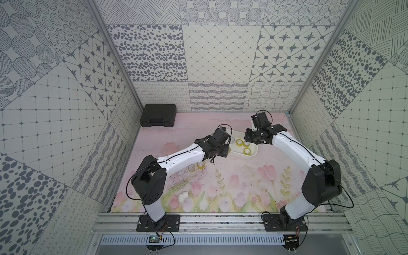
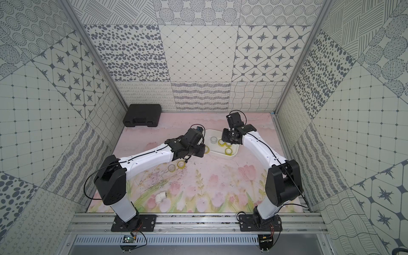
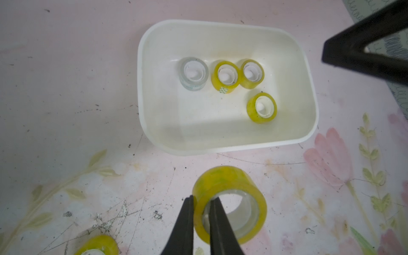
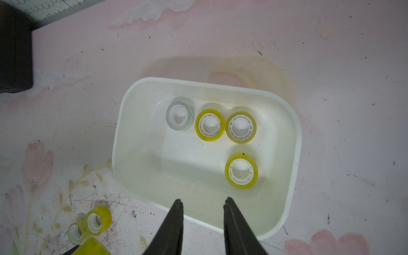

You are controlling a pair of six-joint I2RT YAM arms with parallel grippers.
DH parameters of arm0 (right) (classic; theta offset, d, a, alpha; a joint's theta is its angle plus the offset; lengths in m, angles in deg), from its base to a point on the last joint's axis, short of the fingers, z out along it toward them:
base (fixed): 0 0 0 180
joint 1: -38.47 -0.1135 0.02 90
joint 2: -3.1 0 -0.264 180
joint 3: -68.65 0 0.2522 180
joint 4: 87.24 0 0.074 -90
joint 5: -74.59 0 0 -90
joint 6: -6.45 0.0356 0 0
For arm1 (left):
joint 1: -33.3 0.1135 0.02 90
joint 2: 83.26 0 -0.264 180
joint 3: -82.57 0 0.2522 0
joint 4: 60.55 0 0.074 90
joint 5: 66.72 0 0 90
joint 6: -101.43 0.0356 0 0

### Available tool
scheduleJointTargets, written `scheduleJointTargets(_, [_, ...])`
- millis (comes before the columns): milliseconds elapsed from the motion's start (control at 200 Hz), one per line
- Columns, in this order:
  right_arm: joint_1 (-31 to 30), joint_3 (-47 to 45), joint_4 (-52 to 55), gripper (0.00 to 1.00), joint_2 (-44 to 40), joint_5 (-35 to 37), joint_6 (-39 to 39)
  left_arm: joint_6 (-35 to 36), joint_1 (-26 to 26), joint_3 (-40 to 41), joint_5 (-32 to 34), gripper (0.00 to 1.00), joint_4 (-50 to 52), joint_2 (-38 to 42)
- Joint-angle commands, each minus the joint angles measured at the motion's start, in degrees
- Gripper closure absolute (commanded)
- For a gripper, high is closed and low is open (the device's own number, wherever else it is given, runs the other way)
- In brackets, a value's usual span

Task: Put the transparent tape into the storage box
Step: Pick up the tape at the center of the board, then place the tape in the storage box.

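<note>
Pinching tight, the left claw (image 3: 202, 198) grips the wall of one small yellow see-through tape ring (image 3: 229, 180) between its two thin black fingers (image 3: 187, 220). One finger is outside the ring and the other is inside its hole. The ring is tipped on its side over the pink flower mat (image 3: 66, 88). It does not touch the mat.

In a top view the white plastic storage box (image 2: 216, 151) with round corners sits near this ring, at 3 o'clock from it.

The right claw (image 4: 203, 202) hangs over one edge of the box. Its fingers are spread apart and nothing is between them.

Four tape rings lie flat inside the box. In both top views three of them make a row. A grey-white ring (image 4: 180, 116) is at the 9 o'clock end, with two yellow rings (image 4: 209, 124) after it. A fourth yellow ring (image 4: 241, 171) lies alone at 6 o'clock from the last one in the row.

Two more yellowish rings (image 1: 197, 166) sit on the mat, touching each other, at 8 o'clock from the left claw.

A flat black plastic case (image 1: 158, 116) with a handle lies in the 11 o'clock corner of the mat. A small white pipe elbow (image 1: 183, 197) lies near the 7 o'clock edge.
</note>
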Motion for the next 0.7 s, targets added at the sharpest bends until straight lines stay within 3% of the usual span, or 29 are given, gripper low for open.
scheduleJointTargets(0, [0.6, 0.82, -1.57, 0.66, -1.2, 0.65, 0.42, 7.37, 1.37, -10.35, -1.18, 0.96, 8.19, -5.43])
scheduleJointTargets(360, [2.7, -0.02, -2.89, 0.66, -1.27, 0.85, 0.87, 8.67, 2.58, -22.25, -8.45, 0.96, 6.83, -22.68])
scheduleJointTargets(695, [5.24, -4.38, -7.21, 0.66, 3.12, -10.11, 0.84, 8.47, 2.49, -26.56, -10.58, 0.96, 6.57, -30.88])
